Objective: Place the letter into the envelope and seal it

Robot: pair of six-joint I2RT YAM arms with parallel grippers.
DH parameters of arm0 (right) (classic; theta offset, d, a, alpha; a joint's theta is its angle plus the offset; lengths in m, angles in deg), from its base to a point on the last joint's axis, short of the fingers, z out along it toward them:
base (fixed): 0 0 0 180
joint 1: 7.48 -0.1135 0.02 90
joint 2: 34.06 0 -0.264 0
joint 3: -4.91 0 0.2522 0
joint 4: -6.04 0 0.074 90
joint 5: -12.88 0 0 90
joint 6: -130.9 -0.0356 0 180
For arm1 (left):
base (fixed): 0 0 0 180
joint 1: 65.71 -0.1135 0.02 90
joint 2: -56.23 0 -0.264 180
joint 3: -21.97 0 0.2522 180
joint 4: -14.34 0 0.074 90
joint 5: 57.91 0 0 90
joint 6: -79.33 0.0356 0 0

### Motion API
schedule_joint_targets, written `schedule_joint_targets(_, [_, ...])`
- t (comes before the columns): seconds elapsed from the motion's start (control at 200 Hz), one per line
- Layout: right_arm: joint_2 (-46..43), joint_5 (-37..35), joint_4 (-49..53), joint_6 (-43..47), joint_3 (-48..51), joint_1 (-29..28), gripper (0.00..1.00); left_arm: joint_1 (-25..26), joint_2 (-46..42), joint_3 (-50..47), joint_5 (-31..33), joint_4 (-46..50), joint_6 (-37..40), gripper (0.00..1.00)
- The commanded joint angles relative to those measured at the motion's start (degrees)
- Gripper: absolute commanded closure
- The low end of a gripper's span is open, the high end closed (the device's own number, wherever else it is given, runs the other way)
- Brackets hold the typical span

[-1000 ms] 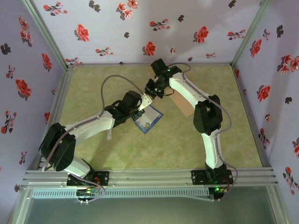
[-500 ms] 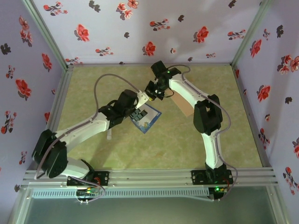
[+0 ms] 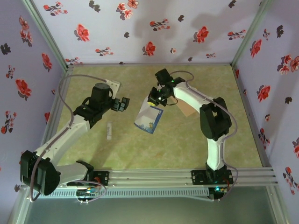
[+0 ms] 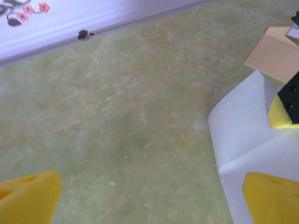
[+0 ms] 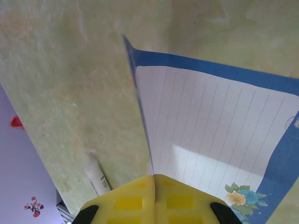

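While the letter [image 3: 149,120] lay creased near the middle of the desk [image 3: 177,149], the right pincer [image 3: 155,99] was clamped on its far end, pads pressed together over the paper. The envelope [image 3: 188,108] lay just beside it toward the right edge, partly under the right arm. The left pincer [image 3: 123,103] hung wide, holding nothing, toward the left edge. A white stick [image 3: 109,131] lay between letter and left edge.

The letter [image 3: 149,120] between stick [image 3: 109,131] and envelope [image 3: 185,108]
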State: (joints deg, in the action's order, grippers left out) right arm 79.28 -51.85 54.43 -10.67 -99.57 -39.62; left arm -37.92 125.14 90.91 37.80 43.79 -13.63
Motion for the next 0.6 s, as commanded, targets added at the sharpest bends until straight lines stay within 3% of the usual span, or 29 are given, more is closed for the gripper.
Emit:
schedule_joint_targets(0.0, [-4.00,-1.87,-4.59,2.17,2.63,0.30,1.00,-0.83,0.02,-1.42,-4.03,-1.50,-7.66,0.00])
schedule_joint_targets(0.345, [-12.77,-0.01,-11.22,8.02,6.69,0.37,1.00,-4.92,1.69,-6.23,-12.88,-8.23,-18.62,0.00])
schedule_joint_targets(0.595, [-16.10,1.65,-12.57,12.15,6.19,0.37,1.00,-9.11,1.82,-9.20,-20.98,-18.25,-26.25,0.00])
